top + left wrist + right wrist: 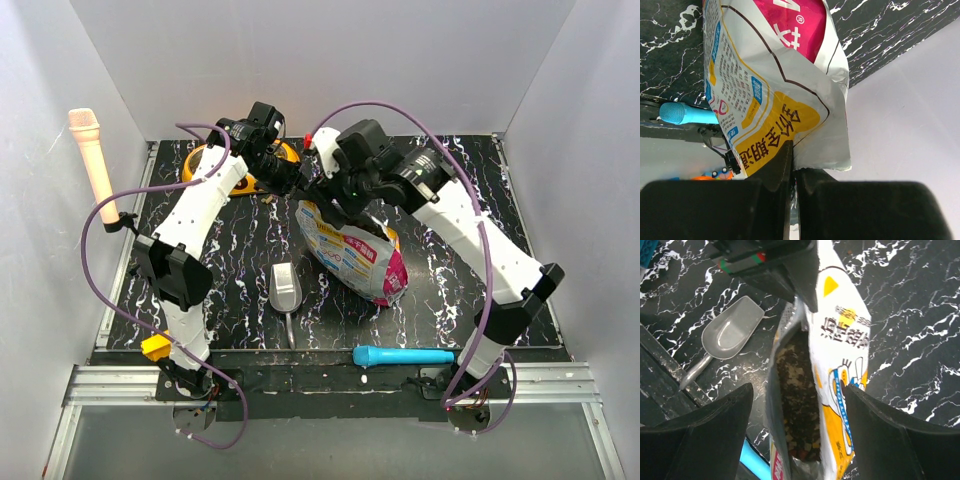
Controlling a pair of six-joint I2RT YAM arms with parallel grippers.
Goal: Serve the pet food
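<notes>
While the left gripper [792,167] was clenched on the top edge of the printed pouch [358,258], pinching one lip of its mouth between closed fingers, the right gripper [799,390] hung directly over the opening. Its fingers were spread wide, one to either side of the bag, with nothing grasped between them.

The pouch lay on the black marbled table [455,180] with its magenta bottom toward the near edge and its mouth lifted at the far end, where the two grippers met. The pet food [800,367] sat inside the pouch — a heap of small brown and tan pieces seen through the gaping mouth from the right wrist camera. A few brown specks lay on the table by the orange double bowl [197,163], too small to identify for certain. That bowl stood at the far side, largely hidden behind the left arm.

The grey scoop [284,288] rested on the table just to the left of the pouch, apart from it, with its handle pointing toward the near edge. A blue microphone [400,355] lay along the near rail.
</notes>
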